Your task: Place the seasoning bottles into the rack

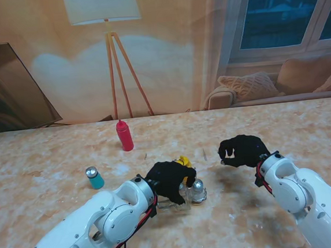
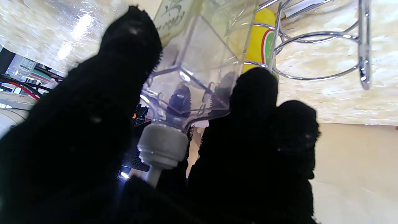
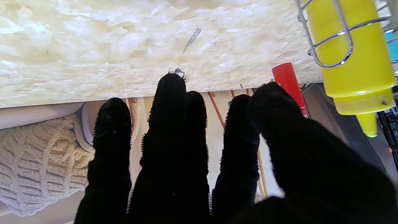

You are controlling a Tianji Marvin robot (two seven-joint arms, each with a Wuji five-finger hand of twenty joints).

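My left hand (image 1: 169, 179) is shut on a clear seasoning bottle (image 2: 199, 62) with a white nozzle cap. It holds the bottle right against the wire rack (image 2: 362, 46). A yellow bottle (image 1: 184, 160) stands in the rack just behind the hand, and its yellow body (image 3: 351, 56) shows inside the rack's wire loop (image 3: 314, 46). Clear glass with a shiny top (image 1: 198, 189) shows at the hand's right side. A red bottle (image 1: 124, 135) stands farther from me. A teal bottle (image 1: 93, 178) is to the left. My right hand (image 1: 243, 150) hovers right of the rack, open and holding nothing.
The marbled table (image 1: 53, 163) stretches to both sides. Behind its far edge are a floor lamp (image 1: 113, 59) and a sofa with cushions (image 1: 255, 84). The red bottle (image 3: 287, 82) also shows past my right fingers.
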